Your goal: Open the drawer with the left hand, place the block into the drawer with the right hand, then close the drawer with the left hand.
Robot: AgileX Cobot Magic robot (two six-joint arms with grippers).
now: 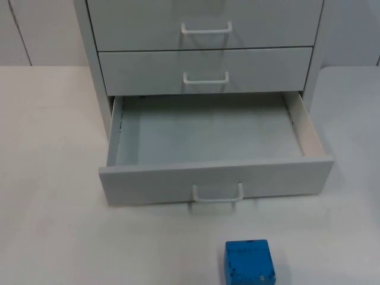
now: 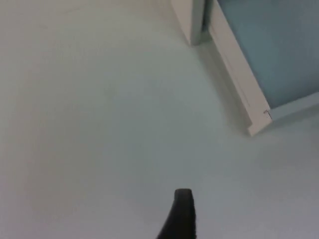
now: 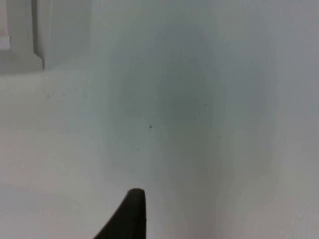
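Observation:
The white cabinet's bottom drawer (image 1: pixel 154 181) stands pulled out, its grey inside bare, with a white handle (image 1: pixel 217 195) on its front. A blue block (image 1: pixel 250 262) lies on the table in front of the drawer, slightly right of the handle, near the table's front edge. My left gripper (image 2: pixel 182 215) hangs over bare table beside the drawer's left side wall (image 2: pixel 239 84). My right gripper (image 3: pixel 128 215) hangs over bare table off the cabinet's right side, with a cabinet corner (image 3: pixel 22 47) in sight. Neither gripper is near the block.
Above the open drawer, the middle drawer (image 1: pixel 206 70) and the top drawer (image 1: pixel 205 24) are shut. The cabinet stands at the back of the white table (image 1: pixel 53 178). Bare table lies on both sides of the drawer and around the block.

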